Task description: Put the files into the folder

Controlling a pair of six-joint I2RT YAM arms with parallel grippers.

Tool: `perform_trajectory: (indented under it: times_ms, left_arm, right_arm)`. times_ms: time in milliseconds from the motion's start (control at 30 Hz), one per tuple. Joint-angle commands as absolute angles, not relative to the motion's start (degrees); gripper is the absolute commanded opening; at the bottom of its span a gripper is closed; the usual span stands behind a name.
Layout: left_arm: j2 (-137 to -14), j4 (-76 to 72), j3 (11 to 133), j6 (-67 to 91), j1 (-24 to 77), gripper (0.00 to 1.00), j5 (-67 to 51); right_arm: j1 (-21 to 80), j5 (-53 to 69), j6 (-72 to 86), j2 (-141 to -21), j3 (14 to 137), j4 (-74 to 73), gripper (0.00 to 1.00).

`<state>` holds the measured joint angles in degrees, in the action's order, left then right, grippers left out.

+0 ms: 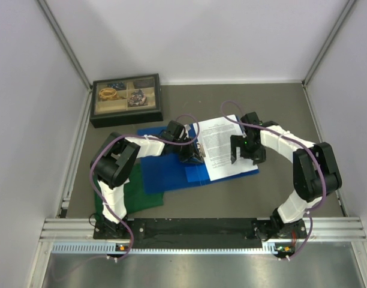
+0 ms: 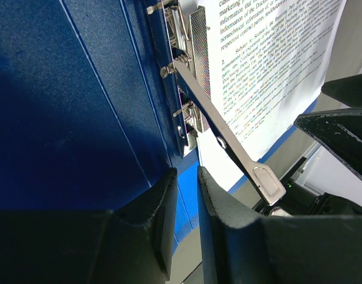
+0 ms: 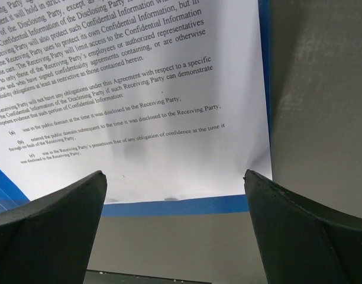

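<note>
Left gripper (image 2: 187,176), barely parted, empty, is hovering beside the folder's (image 2: 62,106) raised lever (image 2: 228,140), likely to close it. Right gripper (image 3: 174,178) is gaping above the files (image 3: 139,89).

Bright even overhead light, soft shadows; close fingers (image 3: 51,236) dark, slightly out of focus.

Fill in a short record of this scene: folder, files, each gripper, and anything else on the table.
folder: blue, lying open on the table
files: white printed sheets on the folder's right half
metal lever: juts from the ring mechanism along the sheets' edge
left gripper: at the spine, narrow gap, nothing between the fingers
right gripper: wide open over the sheets' edge, holding nothing
green cloth: at the folder's near left corner
black box: far left, compartments filled
</note>
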<state>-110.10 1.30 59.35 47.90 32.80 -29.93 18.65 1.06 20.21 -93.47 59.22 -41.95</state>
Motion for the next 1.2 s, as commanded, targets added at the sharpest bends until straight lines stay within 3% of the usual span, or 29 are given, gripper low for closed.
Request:
perform_trajectory:
  times_ms: [0,233,300,433,500,867,933,1000,1167]
  left_arm:
    - [-110.8,4.4,57.3,45.8,33.4,0.26,-25.5]
    - [-108.9,3.8,56.9,46.1,33.4,0.26,-25.6]
    - [-107.6,3.0,56.6,45.9,33.4,0.27,-25.9]
    - [-101.7,3.6,57.0,44.7,33.4,0.46,-26.3]
    - [-99.8,4.5,57.5,43.9,32.9,0.48,-26.4]
    - [-84.2,7.8,54.8,42.2,24.9,0.40,-21.9]
    - [-82.6,7.6,53.4,42.5,23.8,0.40,-21.7]
    - [-82.3,7.5,53.0,42.4,23.0,0.40,-21.8]
    - [-83.2,7.6,53.4,41.9,22.2,0.40,-22.9]
  right_arm:
    - [19.0,2.3,21.5,-93.6,59.6,-40.4,0.99]
    - [19.1,4.9,26.2,-90.1,64.2,-41.0,0.99]
    - [19.7,6.8,30.0,-90.1,65.6,-40.4,0.95]
    - [22.0,14.4,40.9,-89.8,67.1,-34.7,0.87]
    - [22.8,16.4,44.4,-90.2,68.0,-32.0,0.83]
    - [29.2,23.5,61.3,-98.4,71.8,-22.1,0.68]
    - [30.1,23.9,63.6,-99.7,71.5,-20.3,0.63]
    - [30.8,24.4,66.1,-100.8,70.1,-18.6,0.51]
    - [31.5,22.7,67.3,-101.3,69.2,-17.5,0.39]
